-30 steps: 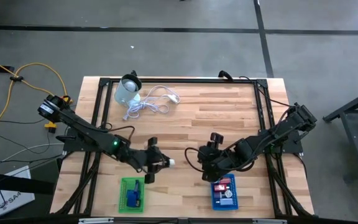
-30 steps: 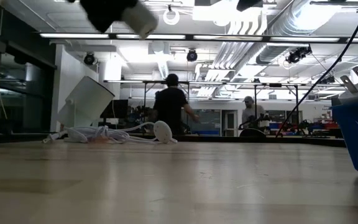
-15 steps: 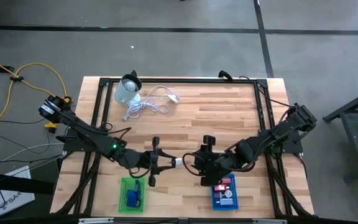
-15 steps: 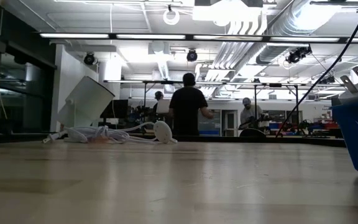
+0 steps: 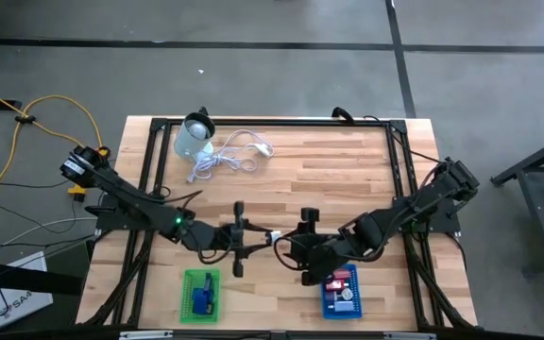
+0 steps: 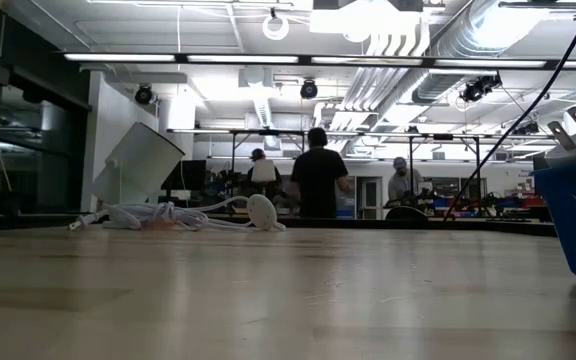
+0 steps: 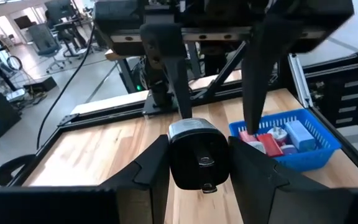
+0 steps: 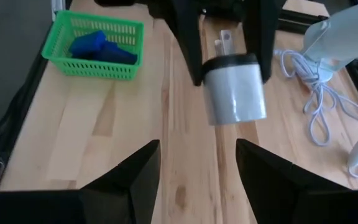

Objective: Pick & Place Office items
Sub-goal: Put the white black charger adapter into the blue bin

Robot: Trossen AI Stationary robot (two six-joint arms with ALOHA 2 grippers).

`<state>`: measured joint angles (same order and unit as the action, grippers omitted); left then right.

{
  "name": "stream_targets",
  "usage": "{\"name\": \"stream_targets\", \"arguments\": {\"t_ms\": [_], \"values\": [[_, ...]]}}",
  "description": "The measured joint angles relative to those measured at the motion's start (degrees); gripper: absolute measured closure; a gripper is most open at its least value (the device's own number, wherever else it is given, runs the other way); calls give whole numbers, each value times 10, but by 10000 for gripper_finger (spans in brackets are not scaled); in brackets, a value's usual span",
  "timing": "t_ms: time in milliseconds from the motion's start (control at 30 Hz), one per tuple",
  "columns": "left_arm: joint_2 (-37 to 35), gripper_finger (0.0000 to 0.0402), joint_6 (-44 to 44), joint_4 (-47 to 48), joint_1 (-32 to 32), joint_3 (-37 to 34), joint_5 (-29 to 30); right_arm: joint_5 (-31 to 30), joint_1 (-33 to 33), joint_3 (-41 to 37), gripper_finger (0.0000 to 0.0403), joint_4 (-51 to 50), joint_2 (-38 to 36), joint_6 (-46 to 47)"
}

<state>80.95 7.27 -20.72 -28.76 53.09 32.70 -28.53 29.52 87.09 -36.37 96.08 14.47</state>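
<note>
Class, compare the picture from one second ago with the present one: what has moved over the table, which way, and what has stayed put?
The left gripper, shut on a small white-and-black plug, has swung from near the green basket toward the table's middle. The right gripper, jaws open, has moved leftward to meet it, now right beside the plug. No handover yet. Both baskets, the blue basket, the cable and the pale container stayed put.

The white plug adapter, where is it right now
The white plug adapter is at mid-table in the high view, held off the wood by the left gripper, facing the open right gripper.
</note>
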Motion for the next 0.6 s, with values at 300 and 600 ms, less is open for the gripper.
{"name": "stream_targets", "arguments": {"t_ms": [300, 600], "values": [[0, 275, 5, -12, 7, 0, -15, -21, -12, 0, 206, 11, 9, -8], [0, 275, 5, -14, 7, 0, -31, -28, -15, 0, 206, 21, 9, -16]]}}
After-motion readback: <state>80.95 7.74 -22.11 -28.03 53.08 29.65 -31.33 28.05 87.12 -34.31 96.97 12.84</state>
